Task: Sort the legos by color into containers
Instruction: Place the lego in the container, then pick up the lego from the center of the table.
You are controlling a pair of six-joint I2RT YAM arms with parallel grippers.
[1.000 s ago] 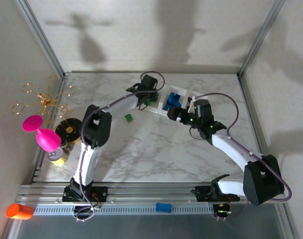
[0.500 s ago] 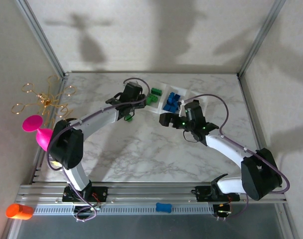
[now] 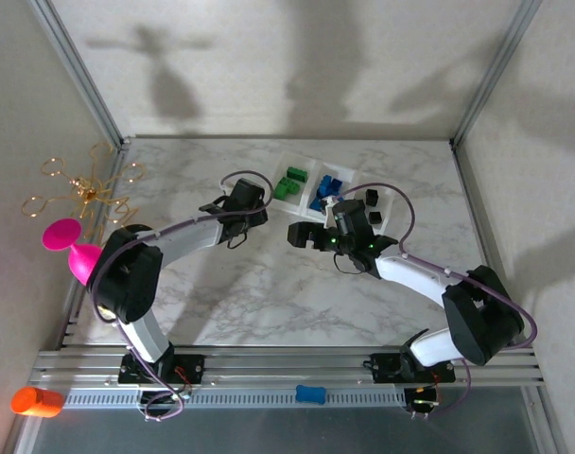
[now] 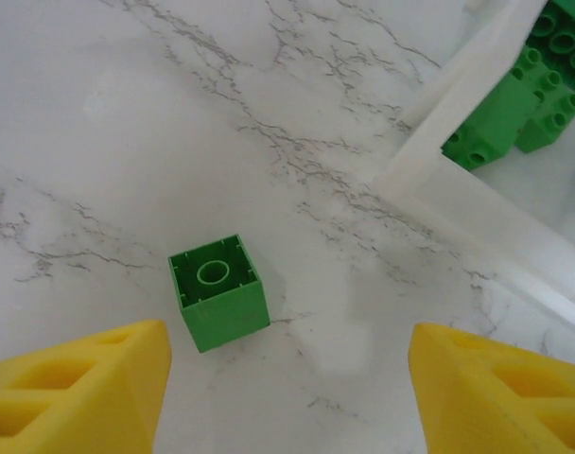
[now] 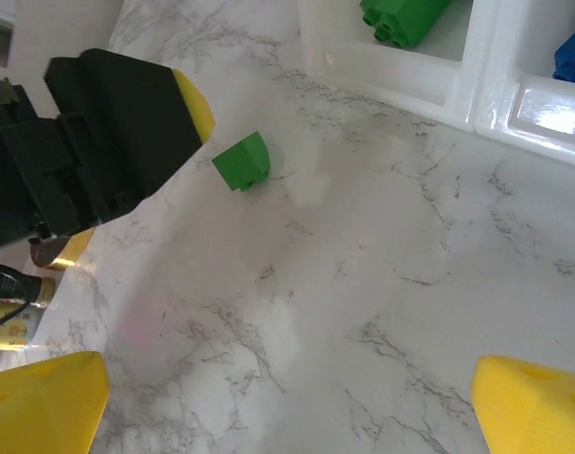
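Swung left off the containers (image 4: 458, 203) to above loose green lego (image 4: 218, 291), with left gripper (image 4: 287, 345) spread wider (right gripper (image 5: 287, 397) spread too, empty); grasp pending

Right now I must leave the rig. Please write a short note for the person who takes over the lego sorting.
Left end effector: open, empty, poised over a loose green lego lying upside down on the table, just outside the tray.
Right end effector: open, empty, above bare table near the tray.
Done: green legos, blue legos and black legos sit in separate bins.
Left: pick up the loose green lego and drop it in the green bin.
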